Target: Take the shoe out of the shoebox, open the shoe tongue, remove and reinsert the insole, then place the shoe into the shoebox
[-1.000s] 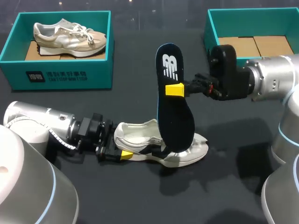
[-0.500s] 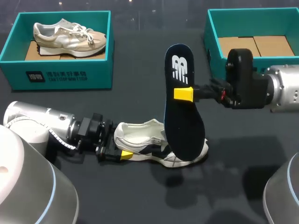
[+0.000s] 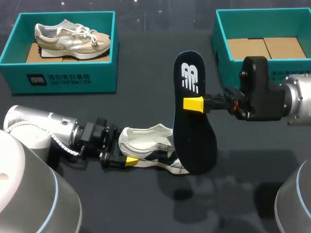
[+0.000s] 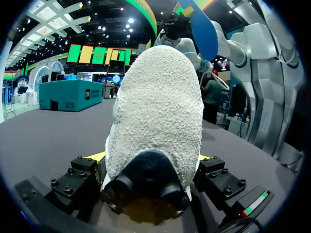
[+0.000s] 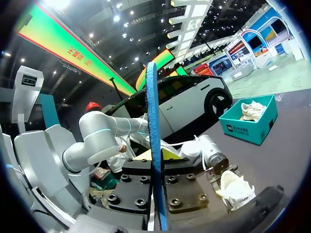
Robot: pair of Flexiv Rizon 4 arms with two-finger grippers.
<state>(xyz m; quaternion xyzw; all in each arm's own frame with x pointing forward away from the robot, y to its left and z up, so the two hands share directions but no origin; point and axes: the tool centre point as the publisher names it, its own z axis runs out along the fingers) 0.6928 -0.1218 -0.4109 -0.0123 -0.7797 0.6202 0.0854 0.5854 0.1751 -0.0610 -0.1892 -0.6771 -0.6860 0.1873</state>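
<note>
A white and black shoe (image 3: 146, 150) lies on the dark table, its heel between the fingers of my left gripper (image 3: 121, 159). In the left wrist view the pebbled heel (image 4: 160, 111) fills the gap, and my left gripper (image 4: 150, 158) touches it on both sides. My right gripper (image 3: 193, 104) is shut on a dark navy insole (image 3: 193, 131) with a white logo. It holds the insole upright above the shoe's toe, which the insole hides. In the right wrist view the insole (image 5: 151, 121) shows edge-on, blue, between the fingers of my right gripper (image 5: 156, 155).
A teal shoebox (image 3: 58, 77) at the back left holds a beige shoe (image 3: 70, 39). A second teal box (image 3: 217, 34) with a cardboard floor stands at the back right, just behind my right arm.
My right arm has drawn back to the right, carrying the insole away from the shoe's opening. The left arm and the shoe have stayed put.
</note>
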